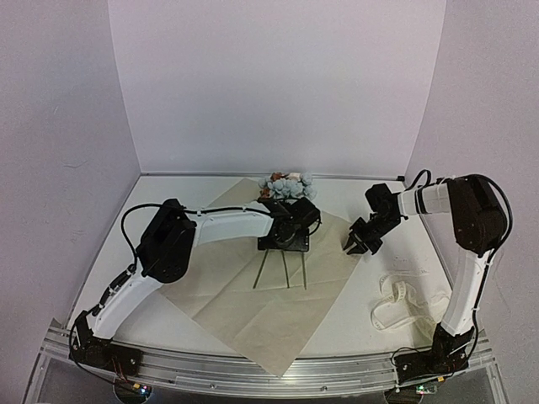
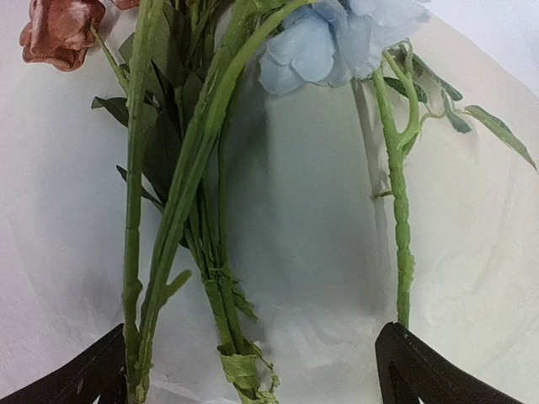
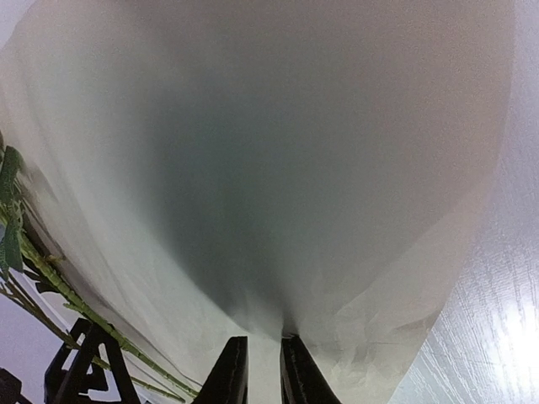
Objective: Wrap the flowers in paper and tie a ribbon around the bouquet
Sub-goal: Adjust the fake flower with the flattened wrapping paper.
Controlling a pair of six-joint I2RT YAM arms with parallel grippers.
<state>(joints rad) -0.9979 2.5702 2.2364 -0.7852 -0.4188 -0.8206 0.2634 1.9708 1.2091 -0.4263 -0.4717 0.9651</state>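
The paper (image 1: 253,311) lies as a diamond on the table, pale side up. The flowers (image 1: 286,185) rest on it, blue and cream blooms at the far corner, green stems (image 2: 194,168) pointing toward me. My left gripper (image 1: 284,242) hangs open over the stems, one finger on each side of the bunch (image 2: 253,337), touching some of it. My right gripper (image 1: 354,242) is shut on the paper's right edge; in the right wrist view the sheet (image 3: 295,168) rises from between the fingers (image 3: 263,341). The ribbon (image 1: 400,303) lies in loose loops on the table, right of the paper.
Lilac walls close off the back and both sides. A metal rail (image 1: 269,379) runs along the near edge, and the paper's near corner reaches it. The right arm's base (image 1: 434,362) stands just in front of the ribbon.
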